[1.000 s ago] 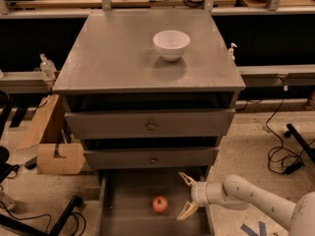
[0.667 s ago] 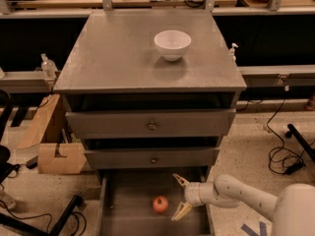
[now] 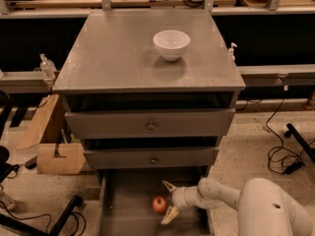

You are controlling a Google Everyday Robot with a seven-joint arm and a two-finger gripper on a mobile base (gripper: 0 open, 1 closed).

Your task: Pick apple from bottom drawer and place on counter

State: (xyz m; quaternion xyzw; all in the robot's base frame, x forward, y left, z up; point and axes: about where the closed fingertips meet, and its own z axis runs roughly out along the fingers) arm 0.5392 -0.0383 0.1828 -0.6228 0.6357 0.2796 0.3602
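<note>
The apple (image 3: 159, 204), small and red-orange, lies on the floor of the open bottom drawer (image 3: 123, 205), near its middle. My gripper (image 3: 168, 200) is inside the drawer, just right of the apple, with its two pale fingers spread open above and below the apple's right side, not closed on it. My white arm (image 3: 256, 205) reaches in from the lower right. The grey counter (image 3: 113, 58) tops the cabinet above.
A white bowl (image 3: 171, 44) stands on the counter toward the back. Two upper drawers with round knobs (image 3: 151, 126) are partly pulled out above the bottom drawer. A cardboard box (image 3: 54, 151) sits left of the cabinet. Cables (image 3: 283, 151) lie on the floor at right.
My gripper and arm have moved left inside the bottom drawer, closing the gap to the apple. The apple has not moved.
</note>
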